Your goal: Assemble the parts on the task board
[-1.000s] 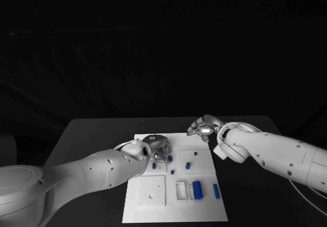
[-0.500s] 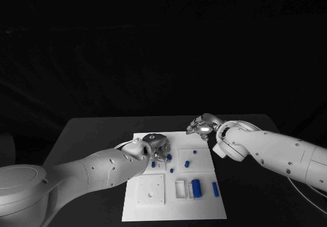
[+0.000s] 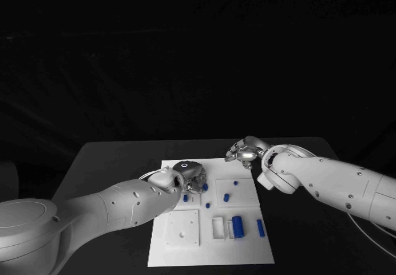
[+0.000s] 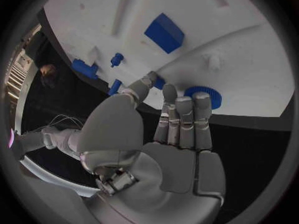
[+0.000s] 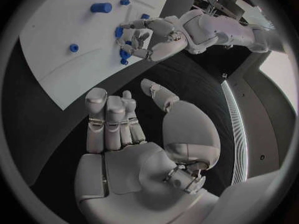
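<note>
The white task board point(image 3: 248, 252) lies in the middle of the black table. My left hand point(image 3: 186, 175) hovers over its far left part. In the left wrist view the fingertips point(image 4: 184, 104) lie straight and together against a round ridged blue part point(image 4: 209, 98). The thumb, held apart, ends beside a small blue piece point(image 4: 160, 83). My right hand point(image 3: 244, 152) hangs over the table at the board's far right corner, fingers apart and empty point(image 5: 118, 119). A blue cylinder point(image 3: 238, 227), a blue bar point(image 3: 261, 229) and small blue pegs point(image 3: 226, 197) lie on the board.
A raised white square plate point(image 3: 183, 230) and a white rectangular frame point(image 3: 220, 229) sit on the near half of the board. A blue block point(image 4: 164, 32) lies further along the board from the left hand. Bare black table point(image 3: 107, 166) surrounds the board.
Neither hand has clearly moved. The whole view has shifted a little.
</note>
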Controlling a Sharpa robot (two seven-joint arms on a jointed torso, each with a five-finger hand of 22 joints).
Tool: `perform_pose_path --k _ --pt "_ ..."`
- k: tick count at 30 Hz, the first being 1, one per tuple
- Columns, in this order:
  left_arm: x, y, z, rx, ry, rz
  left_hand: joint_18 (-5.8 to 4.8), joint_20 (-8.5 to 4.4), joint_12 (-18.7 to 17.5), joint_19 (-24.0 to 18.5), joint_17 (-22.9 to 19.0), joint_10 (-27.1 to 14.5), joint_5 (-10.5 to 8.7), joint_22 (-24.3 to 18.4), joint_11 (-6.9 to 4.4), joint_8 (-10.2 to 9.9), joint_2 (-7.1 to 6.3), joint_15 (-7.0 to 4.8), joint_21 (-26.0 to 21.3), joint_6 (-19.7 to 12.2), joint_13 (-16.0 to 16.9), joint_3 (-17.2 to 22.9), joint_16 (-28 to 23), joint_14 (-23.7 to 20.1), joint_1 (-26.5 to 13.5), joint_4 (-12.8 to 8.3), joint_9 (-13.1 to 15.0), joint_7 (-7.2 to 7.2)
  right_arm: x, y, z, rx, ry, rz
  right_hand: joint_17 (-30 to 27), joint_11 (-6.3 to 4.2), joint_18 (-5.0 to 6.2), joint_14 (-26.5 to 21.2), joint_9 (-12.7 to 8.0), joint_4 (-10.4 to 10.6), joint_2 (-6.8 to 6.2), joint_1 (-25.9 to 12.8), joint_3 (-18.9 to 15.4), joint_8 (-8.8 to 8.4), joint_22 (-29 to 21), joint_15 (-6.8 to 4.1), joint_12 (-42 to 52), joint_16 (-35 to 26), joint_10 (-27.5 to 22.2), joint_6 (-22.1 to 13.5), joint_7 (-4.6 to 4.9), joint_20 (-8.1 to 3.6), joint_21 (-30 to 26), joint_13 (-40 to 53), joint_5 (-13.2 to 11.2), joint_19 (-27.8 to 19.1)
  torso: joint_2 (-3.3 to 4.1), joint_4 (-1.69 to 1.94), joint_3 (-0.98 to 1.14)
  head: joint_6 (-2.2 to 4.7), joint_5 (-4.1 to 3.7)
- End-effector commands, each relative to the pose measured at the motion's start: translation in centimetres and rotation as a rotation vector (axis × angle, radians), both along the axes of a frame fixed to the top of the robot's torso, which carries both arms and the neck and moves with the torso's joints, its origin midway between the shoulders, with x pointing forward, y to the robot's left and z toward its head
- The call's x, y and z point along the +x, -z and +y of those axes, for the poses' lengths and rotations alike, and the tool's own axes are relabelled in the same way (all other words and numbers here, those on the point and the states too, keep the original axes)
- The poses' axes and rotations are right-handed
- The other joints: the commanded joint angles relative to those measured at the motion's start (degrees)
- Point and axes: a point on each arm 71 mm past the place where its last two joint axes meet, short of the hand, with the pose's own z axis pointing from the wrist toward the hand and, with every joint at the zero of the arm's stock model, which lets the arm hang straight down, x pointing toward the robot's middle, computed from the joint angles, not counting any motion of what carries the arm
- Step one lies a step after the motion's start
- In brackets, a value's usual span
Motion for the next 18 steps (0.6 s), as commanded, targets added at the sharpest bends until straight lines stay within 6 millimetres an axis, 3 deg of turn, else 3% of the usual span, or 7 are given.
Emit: perform_pose_path --k 1,18 --pt "-0.84 1.88 -0.15 0.064 0.026 0.067 0.79 -4.12 0.3 0.3 0.1 0.2 0.01 0.7 -0.36 0.3 0.04 -0.38 0.4 1.5 -0.1 0.4 0.2 0.0 0.9 -0.2 0.0 0.77 -0.06 0.0 0.15 -0.006 -0.018 -0.003 0.1 0.03 4.88 0.4 0.1 0.0 0.01 0.1 0.0 -0.14 1.1 0.05 0.2 0.0 0.2 0.0 0.42 -0.34 0.2 -0.1 -0.1 -0.1 0.05 -0.04 0.0 -0.15 -0.07" --pt "-0.88 1.98 -0.44 0.052 0.035 0.052 0.63 -4.49 0.3 1.0 0.3 1.5 0.75 0.9 -0.66 0.1 1.17 -0.7 1.0 2.1 -0.4 1.3 0.9 0.8 1.0 0.0 -0.1 0.51 -0.08 -0.01 0.12 -0.006 -0.017 -0.004 0.1 0.03 4.88 0.4 0.1 0.1 0.0 0.1 0.0 -0.15 1.1 0.05 0.3 0.0 0.2 0.0 0.42 -0.34 0.2 -0.1 -0.1 0.0 0.01 -0.03 0.02 -0.32 -0.09"
